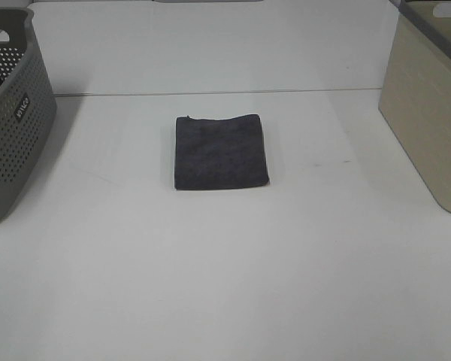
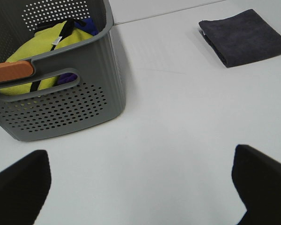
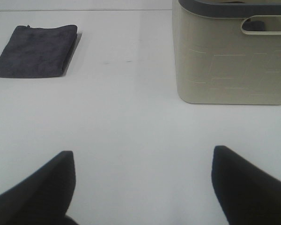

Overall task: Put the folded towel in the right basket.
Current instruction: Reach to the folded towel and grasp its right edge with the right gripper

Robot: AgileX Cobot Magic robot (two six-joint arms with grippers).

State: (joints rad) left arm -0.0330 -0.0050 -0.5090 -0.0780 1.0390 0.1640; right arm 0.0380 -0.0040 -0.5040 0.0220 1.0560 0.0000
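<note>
The folded dark grey towel (image 1: 221, 151) lies flat on the white table at the middle of the exterior high view. It also shows in the left wrist view (image 2: 243, 37) and the right wrist view (image 3: 36, 50). The right basket (image 1: 430, 105) is beige with a dark rim and stands at the right edge; the right wrist view shows its wall (image 3: 229, 61). Neither arm appears in the exterior view. My left gripper (image 2: 140, 187) is open and empty over bare table. My right gripper (image 3: 143, 187) is open and empty, well short of the towel and basket.
A grey perforated basket (image 1: 7, 128) stands at the left edge; in the left wrist view (image 2: 61, 105) it holds yellow and blue cloth items (image 2: 42, 47). The white table (image 1: 225, 286) stretches between the baskets.
</note>
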